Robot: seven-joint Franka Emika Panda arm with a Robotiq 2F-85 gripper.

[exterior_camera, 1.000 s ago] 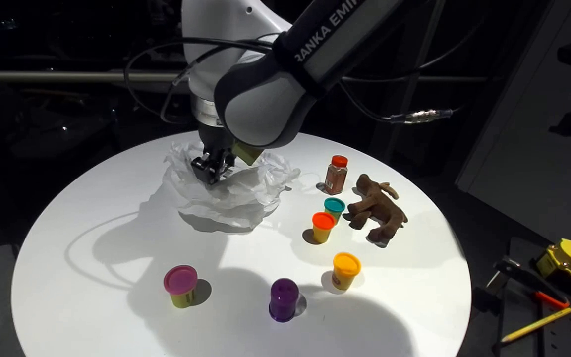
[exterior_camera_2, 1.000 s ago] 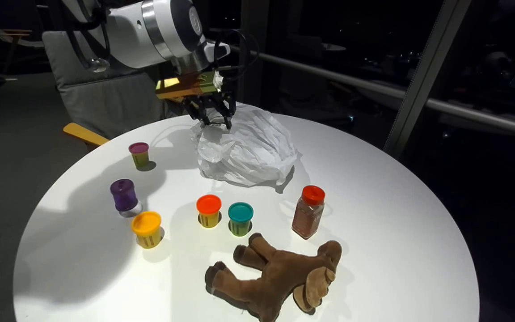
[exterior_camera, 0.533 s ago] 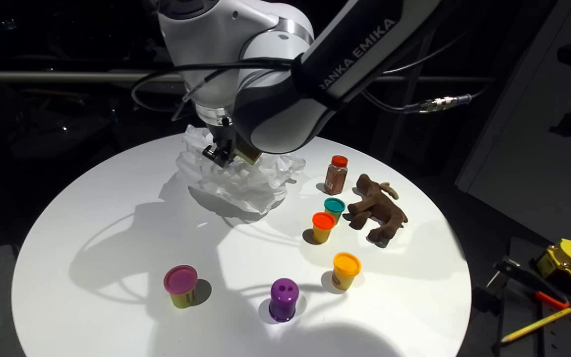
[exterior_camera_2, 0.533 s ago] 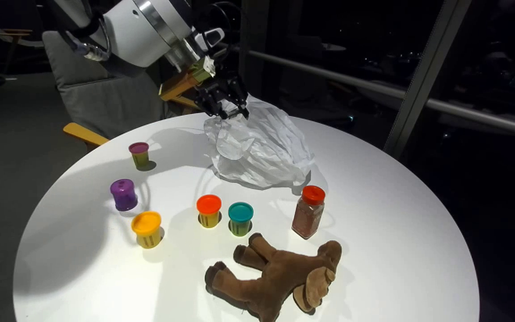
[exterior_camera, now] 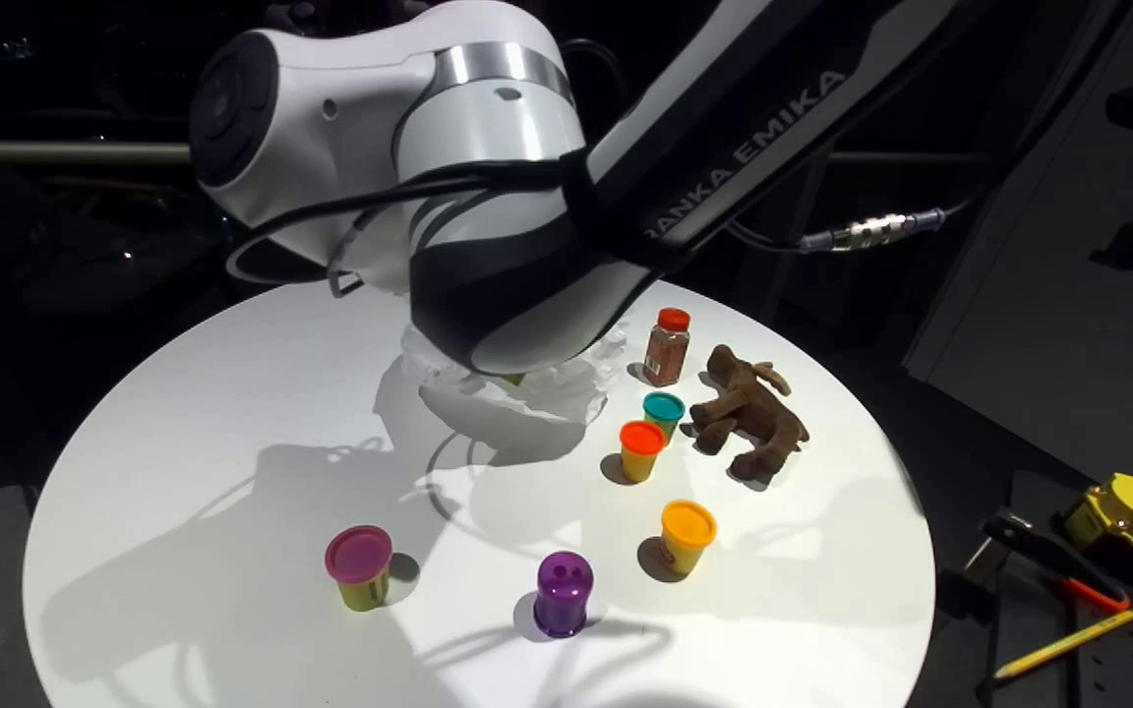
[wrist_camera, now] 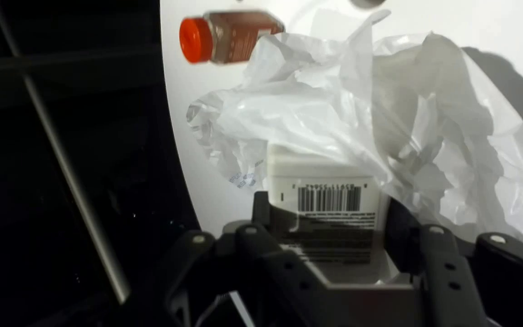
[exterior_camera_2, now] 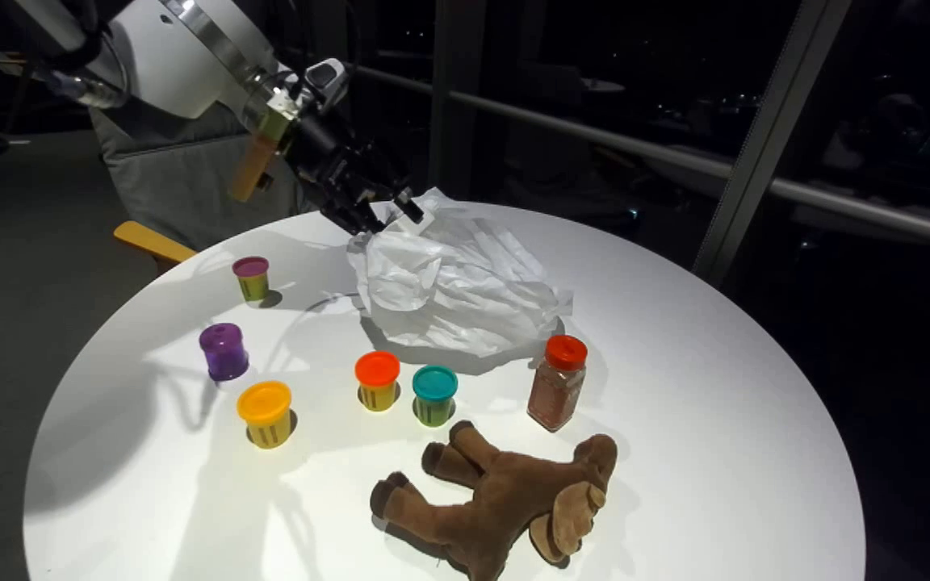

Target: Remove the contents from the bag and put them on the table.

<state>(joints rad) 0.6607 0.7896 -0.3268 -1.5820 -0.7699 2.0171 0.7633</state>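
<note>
One large round white table [exterior_camera_2: 675, 387] carries seven things that we take for contents already unpacked. Next in size is the thin white bag [exterior_camera_2: 465, 290], crumpled near the table's edge; its folds hide the inside, so we cannot tell whether more waits there. We find the brown toy animal [exterior_camera_2: 505, 496] lying on its side, well apart from the bag. At the bag, our gripper [exterior_camera_2: 394, 217] is clamped on a white container [wrist_camera: 327, 195], a finger against each side. Film covers part of it, so we judge it only partly out; freeing it and setting it down seems the work left. Smaller, the red-capped bottle [exterior_camera_2: 558, 383] stands upright near the bag. Smallest are the purple cup [exterior_camera_2: 224, 353], yellow cup [exterior_camera_2: 266, 414], pink-lidded cup [exterior_camera_2: 252, 279], orange-lidded cup [exterior_camera_2: 377, 380] and teal-lidded cup [exterior_camera_2: 434, 394], all out on the table, the last two close together.
</note>
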